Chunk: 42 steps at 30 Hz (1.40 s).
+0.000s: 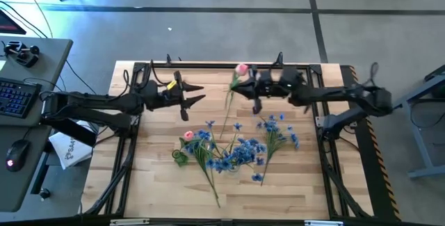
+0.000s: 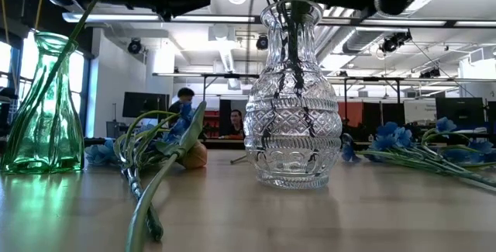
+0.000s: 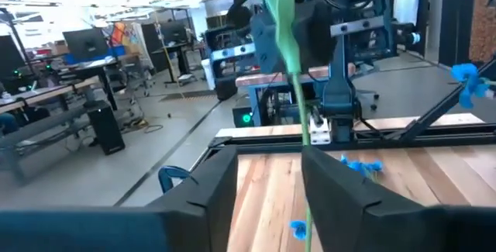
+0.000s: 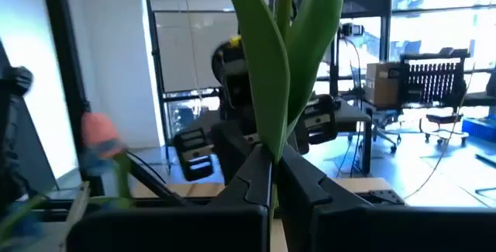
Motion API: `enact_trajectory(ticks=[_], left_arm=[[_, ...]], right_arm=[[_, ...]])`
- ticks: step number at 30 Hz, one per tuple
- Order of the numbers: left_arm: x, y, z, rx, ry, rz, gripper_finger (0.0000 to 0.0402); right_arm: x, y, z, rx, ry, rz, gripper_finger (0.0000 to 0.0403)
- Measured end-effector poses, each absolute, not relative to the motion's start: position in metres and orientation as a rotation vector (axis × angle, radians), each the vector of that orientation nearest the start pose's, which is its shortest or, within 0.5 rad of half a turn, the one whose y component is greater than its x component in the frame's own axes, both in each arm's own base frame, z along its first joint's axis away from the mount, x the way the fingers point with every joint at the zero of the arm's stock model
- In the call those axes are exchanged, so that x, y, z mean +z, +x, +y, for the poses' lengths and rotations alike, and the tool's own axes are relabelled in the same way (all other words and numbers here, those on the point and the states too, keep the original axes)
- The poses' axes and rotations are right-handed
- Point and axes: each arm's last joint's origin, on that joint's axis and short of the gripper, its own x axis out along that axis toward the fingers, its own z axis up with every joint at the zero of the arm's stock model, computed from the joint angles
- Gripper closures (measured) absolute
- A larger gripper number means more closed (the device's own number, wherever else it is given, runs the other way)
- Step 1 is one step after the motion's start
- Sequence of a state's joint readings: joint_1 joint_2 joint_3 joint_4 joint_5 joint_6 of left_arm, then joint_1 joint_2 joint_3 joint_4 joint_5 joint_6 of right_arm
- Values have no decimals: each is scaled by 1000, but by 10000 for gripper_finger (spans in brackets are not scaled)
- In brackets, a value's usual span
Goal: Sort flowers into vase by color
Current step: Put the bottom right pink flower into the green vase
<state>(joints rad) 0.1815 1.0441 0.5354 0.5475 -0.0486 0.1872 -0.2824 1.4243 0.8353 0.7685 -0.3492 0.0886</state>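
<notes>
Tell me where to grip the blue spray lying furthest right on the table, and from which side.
Grip the blue spray on its bare stem beyond the blossoms, coming straight down and closing across it: there it lies flat on the wood, thin and exposed, while the head is bushy. The right pincer is busy, shut on a pink tulip.

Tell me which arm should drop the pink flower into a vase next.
Left. The right gripper is shut on the pink flower, leaves pinched between its fingers in its wrist view. The left gripper is open around the flower's stem, ready to take it.
</notes>
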Motion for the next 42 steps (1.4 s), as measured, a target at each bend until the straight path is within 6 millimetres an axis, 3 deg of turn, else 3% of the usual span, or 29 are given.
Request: enact_trajectory(ticks=[9, 15, 20, 27, 31, 38, 42], left_arm=[[261, 235, 46, 222, 231, -34, 241], [260, 236, 46, 231, 212, -32, 241], [260, 237, 42, 216, 191, -36, 274], [259, 238, 35, 188, 214, -26, 369], [261, 233, 29, 209, 255, 11, 394], [277, 201, 6, 367, 325, 85, 399], [308, 172, -18, 304, 307, 3, 400]], right_arm=[[288, 364, -87, 92, 5, -144, 402], [289, 385, -81, 117, -2, -153, 402], [288, 387, -74, 133, -4, -152, 402], [284, 387, -73, 137, -6, -109, 402], [284, 386, -72, 148, 44, -80, 376], [317, 351, -70, 71, 1, 58, 279], [316, 341, -54, -30, -16, 202, 265]])
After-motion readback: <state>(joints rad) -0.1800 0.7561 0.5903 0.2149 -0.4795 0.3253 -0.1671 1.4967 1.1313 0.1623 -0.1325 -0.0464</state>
